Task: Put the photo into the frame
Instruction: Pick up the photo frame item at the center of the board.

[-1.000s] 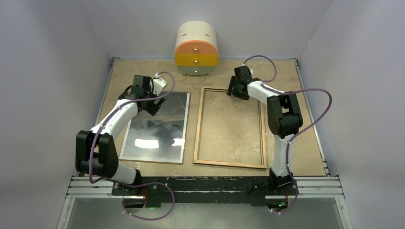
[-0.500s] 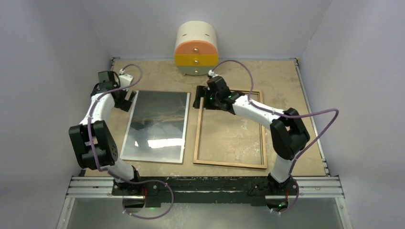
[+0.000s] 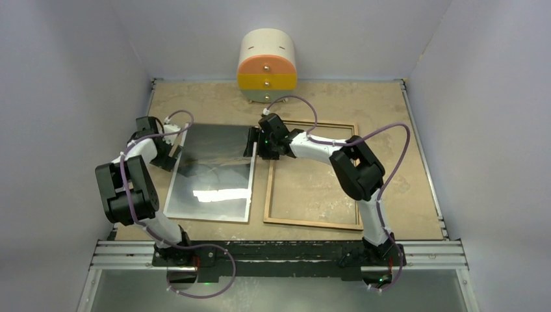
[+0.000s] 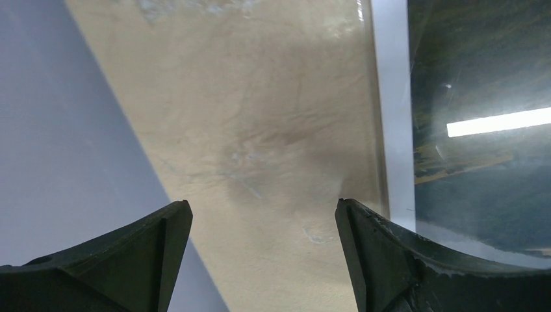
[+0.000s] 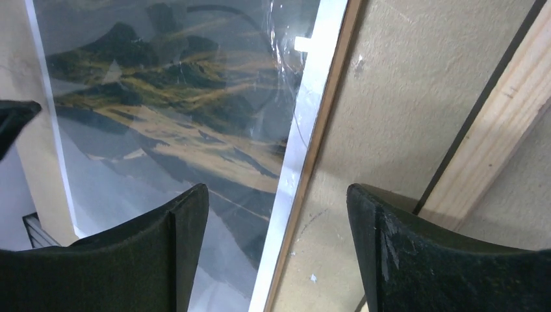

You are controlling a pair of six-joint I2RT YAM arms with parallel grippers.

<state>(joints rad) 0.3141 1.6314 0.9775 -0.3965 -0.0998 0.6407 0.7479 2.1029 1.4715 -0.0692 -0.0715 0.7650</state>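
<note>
The photo [image 3: 213, 170] lies flat, picture side up, on the left half of the table. The frame [image 3: 313, 223] lies wood-coloured back up to its right. My left gripper [image 3: 174, 151] is open at the photo's far left edge; in the left wrist view [image 4: 263, 260] the white edge [image 4: 393, 110] runs past its right finger. My right gripper [image 3: 255, 144] is open over the photo's far right edge. In the right wrist view [image 5: 278, 250] its fingers straddle the photo's white edge [image 5: 286, 195], with the frame's wooden bar [image 5: 500, 123] at right.
A round white, orange and yellow drawer unit [image 3: 267, 66] stands at the back middle. Grey walls enclose the table on the left, back and right. A metal rail [image 3: 279, 252] runs along the near edge.
My right gripper has swung left from the frame's far edge to the photo's far right edge. My left gripper has moved off the photo to its left edge. The photo's far end has shifted slightly.
</note>
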